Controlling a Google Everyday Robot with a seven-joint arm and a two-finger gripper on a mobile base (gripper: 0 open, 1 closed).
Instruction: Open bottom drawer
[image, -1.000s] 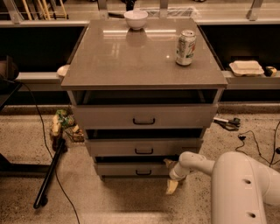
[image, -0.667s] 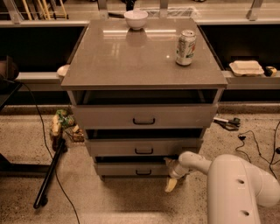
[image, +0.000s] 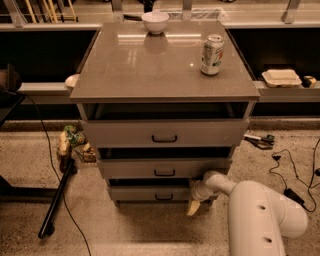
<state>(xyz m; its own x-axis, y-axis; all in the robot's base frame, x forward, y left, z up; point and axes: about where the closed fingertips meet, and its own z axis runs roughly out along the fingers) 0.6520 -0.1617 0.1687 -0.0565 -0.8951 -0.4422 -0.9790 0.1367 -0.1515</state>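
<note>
The bottom drawer (image: 145, 194) is the lowest of three grey-beige fronts, slim, with a small dark pull handle (image: 164, 197). It stands slightly out, with a dark gap above its front. My gripper (image: 194, 206) hangs at the drawer's right end, right of the handle, its pale fingers pointing down toward the floor. My white arm (image: 260, 215) comes in from the lower right. The middle drawer (image: 165, 169) and the taller top drawer (image: 165, 132) above also stand partly out.
On the cabinet top (image: 125, 70) sit a white bowl (image: 155, 21) and a soda can (image: 212, 54). Cables (image: 282, 167) run over the speckled floor at right; a black pole (image: 57, 200) and snack bags (image: 72, 142) lie at left. A takeaway box (image: 281, 77) rests on the right ledge.
</note>
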